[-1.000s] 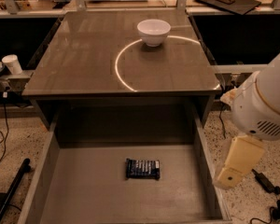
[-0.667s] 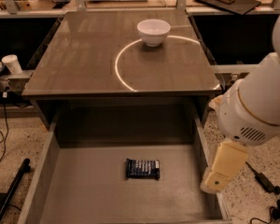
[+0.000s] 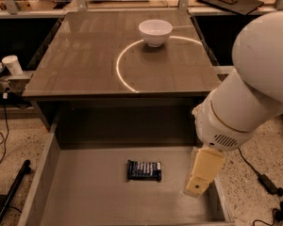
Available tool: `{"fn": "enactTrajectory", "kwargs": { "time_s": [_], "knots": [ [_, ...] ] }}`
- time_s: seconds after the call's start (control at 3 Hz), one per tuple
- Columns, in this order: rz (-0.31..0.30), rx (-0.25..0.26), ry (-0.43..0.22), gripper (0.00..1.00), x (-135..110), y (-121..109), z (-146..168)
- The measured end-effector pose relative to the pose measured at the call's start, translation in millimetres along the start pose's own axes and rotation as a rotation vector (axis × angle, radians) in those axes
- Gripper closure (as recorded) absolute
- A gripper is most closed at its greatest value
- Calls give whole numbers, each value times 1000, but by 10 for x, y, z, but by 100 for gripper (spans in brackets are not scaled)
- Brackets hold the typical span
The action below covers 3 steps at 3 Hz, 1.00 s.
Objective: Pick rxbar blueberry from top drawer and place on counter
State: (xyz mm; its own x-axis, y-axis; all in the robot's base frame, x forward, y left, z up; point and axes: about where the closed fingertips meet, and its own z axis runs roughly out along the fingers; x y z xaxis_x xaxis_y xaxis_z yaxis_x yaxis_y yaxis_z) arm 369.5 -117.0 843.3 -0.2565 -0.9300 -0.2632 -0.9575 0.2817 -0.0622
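Observation:
The rxbar blueberry [image 3: 144,170], a small dark blue bar, lies flat on the bottom of the open top drawer [image 3: 85,197], near its middle. My gripper [image 3: 198,185] hangs from the white arm over the drawer's right side, to the right of the bar and apart from it. It holds nothing that I can see. The counter [image 3: 75,60] with its bright arc line stretches behind the drawer.
A white bowl [image 3: 155,32] stands on the counter at the back right, on the arc. A white cup [image 3: 12,64] sits on a ledge at the left. Cables [image 3: 266,185] lie on the speckled floor at the right.
My arm and gripper have moved left, from outside the drawer's right wall to over the drawer's right side, closer to the bar. The bar has not moved.

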Motion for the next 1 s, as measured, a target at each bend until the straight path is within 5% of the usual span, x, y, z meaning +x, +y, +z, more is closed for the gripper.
{"fn": "enactTrajectory", "kwargs": {
  "time_s": [1.0],
  "knots": [
    [-52, -38, 3, 0, -306, 60, 242]
  ]
}}
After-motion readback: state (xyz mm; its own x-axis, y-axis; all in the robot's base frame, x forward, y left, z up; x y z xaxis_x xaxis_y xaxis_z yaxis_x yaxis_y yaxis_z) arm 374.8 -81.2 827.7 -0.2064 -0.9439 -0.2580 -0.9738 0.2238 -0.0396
